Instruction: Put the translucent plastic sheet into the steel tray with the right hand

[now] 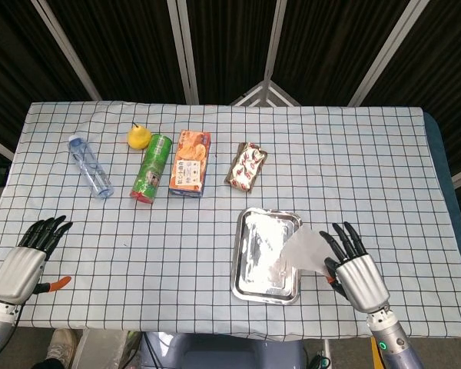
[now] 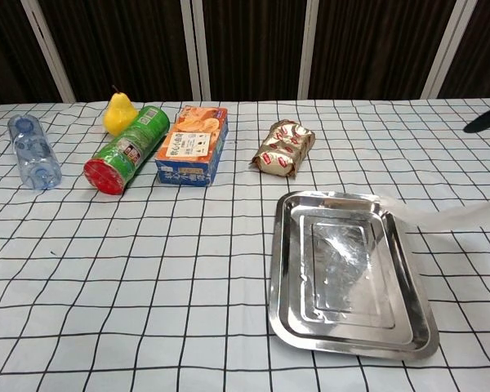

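Observation:
The steel tray lies near the table's front edge, right of centre, with nothing inside it. The translucent plastic sheet hangs over the tray's right rim, and its far corner reaches in over that rim. My right hand is just right of the tray and pinches the sheet's near end at the thumb, with the other fingers spread. The chest view does not clearly show this hand. My left hand hovers at the front left corner with its fingers stretched out, holding nothing.
Along the far side lie a clear water bottle, a yellow pear, a green can on its side, an orange snack box and a wrapped snack pack. The table's right edge runs well to the right of my right hand.

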Action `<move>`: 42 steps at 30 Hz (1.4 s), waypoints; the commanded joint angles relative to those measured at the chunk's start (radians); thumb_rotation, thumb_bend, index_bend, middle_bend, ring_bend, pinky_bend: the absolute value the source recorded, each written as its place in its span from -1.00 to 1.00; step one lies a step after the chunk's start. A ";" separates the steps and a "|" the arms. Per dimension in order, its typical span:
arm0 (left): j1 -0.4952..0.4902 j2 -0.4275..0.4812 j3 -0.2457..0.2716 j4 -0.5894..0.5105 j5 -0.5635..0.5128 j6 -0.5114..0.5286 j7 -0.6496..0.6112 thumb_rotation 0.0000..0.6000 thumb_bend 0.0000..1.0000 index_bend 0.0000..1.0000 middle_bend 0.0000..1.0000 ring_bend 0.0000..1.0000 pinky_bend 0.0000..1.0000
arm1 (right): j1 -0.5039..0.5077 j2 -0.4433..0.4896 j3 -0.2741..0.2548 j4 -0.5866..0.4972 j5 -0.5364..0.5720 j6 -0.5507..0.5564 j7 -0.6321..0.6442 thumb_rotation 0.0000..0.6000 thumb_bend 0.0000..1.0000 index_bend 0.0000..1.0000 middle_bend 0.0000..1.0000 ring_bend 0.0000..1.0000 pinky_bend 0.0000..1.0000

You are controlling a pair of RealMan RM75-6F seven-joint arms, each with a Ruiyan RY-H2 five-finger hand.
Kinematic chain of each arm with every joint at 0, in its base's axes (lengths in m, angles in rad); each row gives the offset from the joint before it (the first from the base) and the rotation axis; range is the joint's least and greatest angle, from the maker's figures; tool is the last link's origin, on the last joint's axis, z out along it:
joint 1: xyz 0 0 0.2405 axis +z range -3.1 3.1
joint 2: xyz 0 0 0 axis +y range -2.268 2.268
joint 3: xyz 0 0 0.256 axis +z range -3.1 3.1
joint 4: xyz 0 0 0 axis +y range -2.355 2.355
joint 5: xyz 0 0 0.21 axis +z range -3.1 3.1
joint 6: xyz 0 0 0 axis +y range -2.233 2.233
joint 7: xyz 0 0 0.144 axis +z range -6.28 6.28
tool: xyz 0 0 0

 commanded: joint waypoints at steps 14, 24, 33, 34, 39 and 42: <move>0.000 0.001 0.001 0.001 0.002 0.001 -0.002 1.00 -0.99 -1.00 -1.00 -1.00 -1.00 | -0.001 -0.112 -0.085 0.063 -0.054 -0.064 -0.032 1.00 0.06 0.42 -0.57 -0.99 -1.00; -0.002 0.000 0.001 0.002 0.002 -0.002 -0.005 1.00 -0.99 -1.00 -1.00 -1.00 -1.00 | 0.040 -0.192 -0.092 0.223 -0.056 -0.122 0.031 1.00 0.06 0.46 -0.55 -0.99 -1.00; -0.001 0.000 0.002 0.003 0.003 -0.001 -0.007 1.00 -0.99 -1.00 -1.00 -1.00 -1.00 | 0.061 -0.223 -0.101 0.277 -0.058 -0.144 0.047 1.00 0.06 0.47 -0.55 -0.99 -1.00; -0.001 0.000 0.001 0.003 0.003 0.000 -0.007 1.00 -0.99 -1.00 -1.00 -1.00 -1.00 | 0.062 -0.227 -0.100 0.280 -0.055 -0.146 0.049 1.00 0.06 0.47 -0.55 -0.99 -1.00; -0.002 0.000 0.001 0.003 0.003 -0.001 -0.006 1.00 -0.99 -1.00 -1.00 -1.00 -1.00 | 0.075 -0.235 -0.099 0.296 -0.051 -0.157 0.056 1.00 0.06 0.47 -0.55 -0.99 -1.00; -0.002 0.000 0.001 0.003 0.003 0.000 -0.006 1.00 -0.99 -1.00 -1.00 -1.00 -1.00 | 0.088 -0.236 -0.097 0.311 -0.045 -0.168 0.070 1.00 0.06 0.47 -0.55 -0.99 -1.00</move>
